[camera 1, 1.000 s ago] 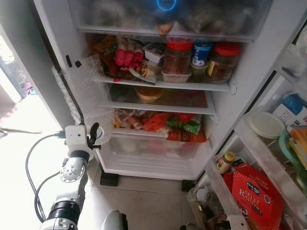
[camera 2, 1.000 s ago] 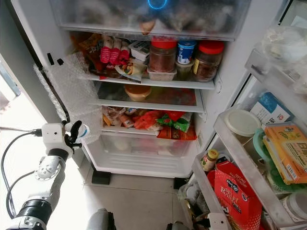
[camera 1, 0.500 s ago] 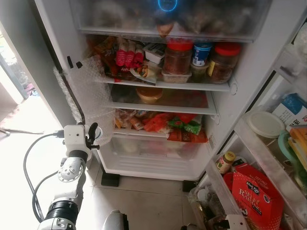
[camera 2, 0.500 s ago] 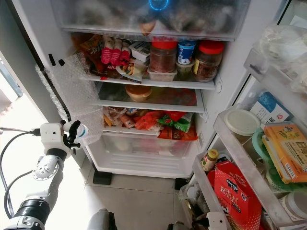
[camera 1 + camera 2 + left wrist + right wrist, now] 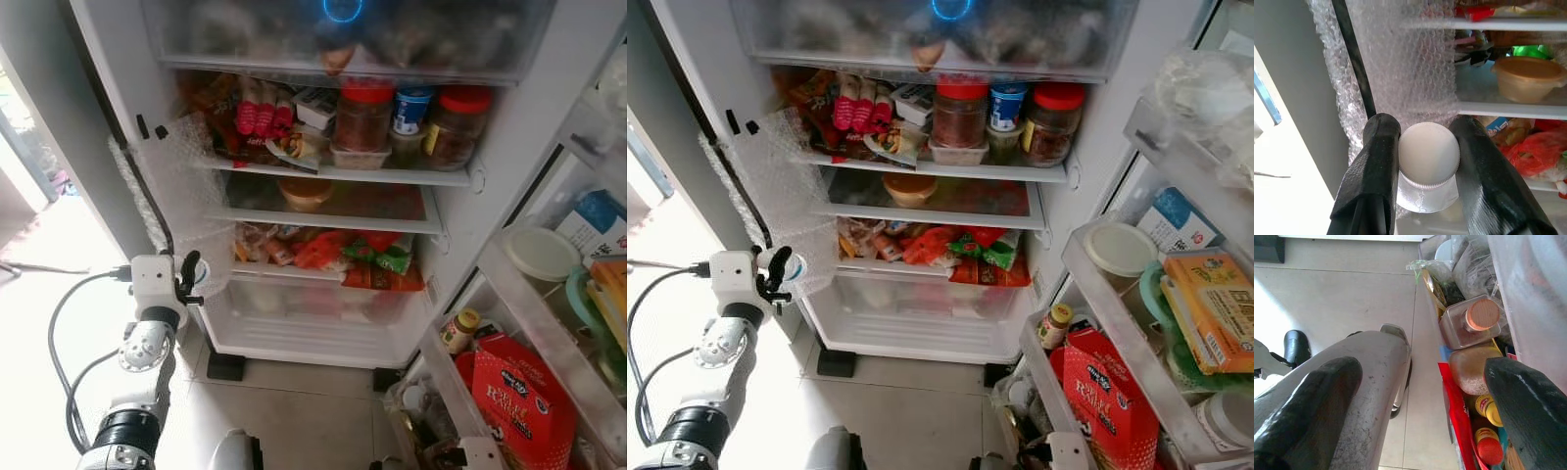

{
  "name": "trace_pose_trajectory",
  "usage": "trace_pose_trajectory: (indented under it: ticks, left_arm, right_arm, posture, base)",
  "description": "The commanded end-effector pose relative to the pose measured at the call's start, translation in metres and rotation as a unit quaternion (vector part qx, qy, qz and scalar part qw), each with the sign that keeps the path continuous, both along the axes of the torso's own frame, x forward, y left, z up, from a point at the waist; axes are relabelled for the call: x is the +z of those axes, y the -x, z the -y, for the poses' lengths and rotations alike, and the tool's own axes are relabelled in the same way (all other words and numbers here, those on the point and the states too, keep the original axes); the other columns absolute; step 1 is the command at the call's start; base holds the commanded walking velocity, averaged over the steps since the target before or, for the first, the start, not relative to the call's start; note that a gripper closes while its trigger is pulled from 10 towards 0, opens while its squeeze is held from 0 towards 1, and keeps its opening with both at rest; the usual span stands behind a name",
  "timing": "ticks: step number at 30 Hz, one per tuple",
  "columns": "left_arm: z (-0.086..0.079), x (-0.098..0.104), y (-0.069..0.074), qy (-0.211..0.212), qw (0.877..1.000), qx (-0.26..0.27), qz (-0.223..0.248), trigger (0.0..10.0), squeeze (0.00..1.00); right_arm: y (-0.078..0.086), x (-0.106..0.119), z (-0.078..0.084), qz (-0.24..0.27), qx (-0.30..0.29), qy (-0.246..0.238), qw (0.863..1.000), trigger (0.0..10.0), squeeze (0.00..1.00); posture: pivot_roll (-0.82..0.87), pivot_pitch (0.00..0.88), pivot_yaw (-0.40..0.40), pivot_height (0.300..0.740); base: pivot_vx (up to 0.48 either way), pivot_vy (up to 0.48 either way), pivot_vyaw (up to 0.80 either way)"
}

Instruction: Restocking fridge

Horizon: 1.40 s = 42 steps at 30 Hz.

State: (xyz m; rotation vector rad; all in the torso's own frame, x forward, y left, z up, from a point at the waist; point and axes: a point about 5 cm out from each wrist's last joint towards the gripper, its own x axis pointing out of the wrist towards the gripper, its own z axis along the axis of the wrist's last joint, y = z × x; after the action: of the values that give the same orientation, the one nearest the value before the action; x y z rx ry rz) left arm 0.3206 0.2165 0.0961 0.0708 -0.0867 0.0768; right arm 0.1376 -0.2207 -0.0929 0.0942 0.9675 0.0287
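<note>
My left gripper [image 5: 191,277] is held low at the left edge of the open fridge [image 5: 127,88], beside the bubble wrap [image 5: 181,186] hanging on its side wall. It is shut on a small bottle with a round white cap [image 5: 1428,154], one black finger [image 5: 1376,161] on each side of the cap. The bottle [image 5: 794,266] sits level with the clear bottom drawer [image 5: 313,304]. My right gripper [image 5: 1420,396] hangs low by the door bins, open, with floor tiles under it.
The shelves are crowded: red-lidded jars [image 5: 364,116] on top, a tan bowl [image 5: 304,191] below, bagged food [image 5: 343,257] above the drawer. On the right, the open door's bins [image 5: 509,304] hold a red box [image 5: 509,397], a small jar [image 5: 456,331] and cartons. A black cable [image 5: 59,333] loops off my left arm.
The view has swayed slightly. My left gripper stays in about the same spot, still holding the bottle.
</note>
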Motion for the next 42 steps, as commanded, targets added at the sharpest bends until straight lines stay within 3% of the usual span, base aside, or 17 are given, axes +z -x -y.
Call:
trace_pose_trajectory:
  ticks: [1, 42]
  left_arm:
    - [-0.004, 0.008, -0.002, -0.005, 1.000, 0.005, 0.009, 10.0, 0.00]
    - [0.009, 0.004, -0.004, 0.018, 1.000, -0.022, 0.000, 10.0, 0.00]
  right_arm:
    - [0.006, -0.003, -0.001, -0.013, -0.004, -0.005, 1.000, 10.0, 0.00]
    - [0.009, -0.004, -0.003, -0.019, 0.000, -0.006, 1.000, 10.0, 0.00]
  posture:
    - [0.11, 0.085, -0.010, 0.671]
    - [0.10, 0.094, 0.000, 0.662]
  base:
    - [0.000, 0.000, 0.00]
    - [0.000, 0.000, 0.00]
